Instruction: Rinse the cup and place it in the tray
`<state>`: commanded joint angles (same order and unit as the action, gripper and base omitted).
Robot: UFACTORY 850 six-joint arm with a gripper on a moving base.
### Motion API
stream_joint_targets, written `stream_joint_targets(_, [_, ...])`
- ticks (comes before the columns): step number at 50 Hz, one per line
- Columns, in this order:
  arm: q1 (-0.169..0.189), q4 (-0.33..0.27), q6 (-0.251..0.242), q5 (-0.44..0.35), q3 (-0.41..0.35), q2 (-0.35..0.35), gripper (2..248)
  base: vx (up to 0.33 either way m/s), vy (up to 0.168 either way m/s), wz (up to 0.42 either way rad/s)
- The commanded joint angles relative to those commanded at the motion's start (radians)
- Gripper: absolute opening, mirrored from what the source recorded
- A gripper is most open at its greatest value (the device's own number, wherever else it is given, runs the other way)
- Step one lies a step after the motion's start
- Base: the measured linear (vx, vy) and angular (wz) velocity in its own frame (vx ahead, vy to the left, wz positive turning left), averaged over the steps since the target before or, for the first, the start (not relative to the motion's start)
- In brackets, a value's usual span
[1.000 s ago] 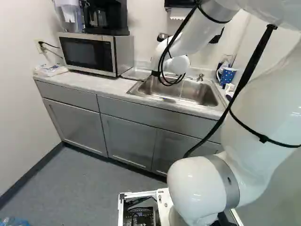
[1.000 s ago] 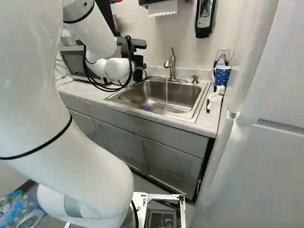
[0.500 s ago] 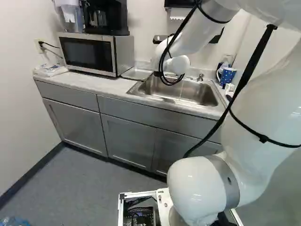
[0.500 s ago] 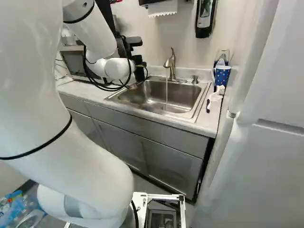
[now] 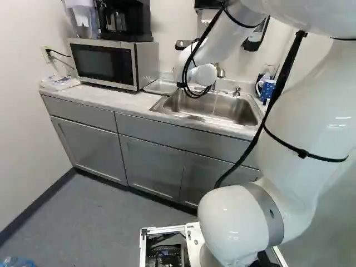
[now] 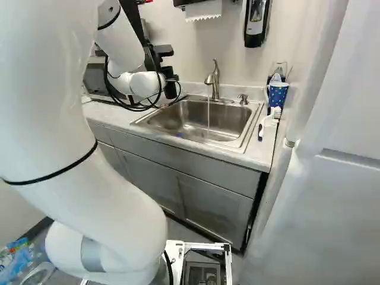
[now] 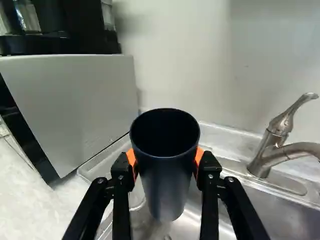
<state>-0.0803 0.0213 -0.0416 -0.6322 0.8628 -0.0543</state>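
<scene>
As water (image 6: 208,113) pours, the gripper (image 7: 165,157) clamps the cup (image 7: 167,185) by opposite sides near the sink's (image 6: 252,126) edge, likely leaving its base free for the tray (image 5: 160,87).

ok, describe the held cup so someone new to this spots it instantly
Find the sink, then its end nearest the microwave. There, between the jaws' orange pads, is a tall, plain, dark cup, no handle showing. That separates it from the blue spotted mug with a handle, beyond the sink's other end.
</scene>
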Motion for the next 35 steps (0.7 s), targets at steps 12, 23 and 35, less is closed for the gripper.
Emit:
stream_joint_targets(12, [-0.023,0.000,0.000,-0.008,0.056,-0.053,125,0.000,0.000,0.000])
stream_joint_targets(23, [-0.045,0.000,0.000,-0.008,0.108,-0.102,125,0.000,0.000,0.000])
stream_joint_targets(35, [-0.063,0.000,0.000,-0.008,0.172,-0.160,125,0.000,0.000,0.000])
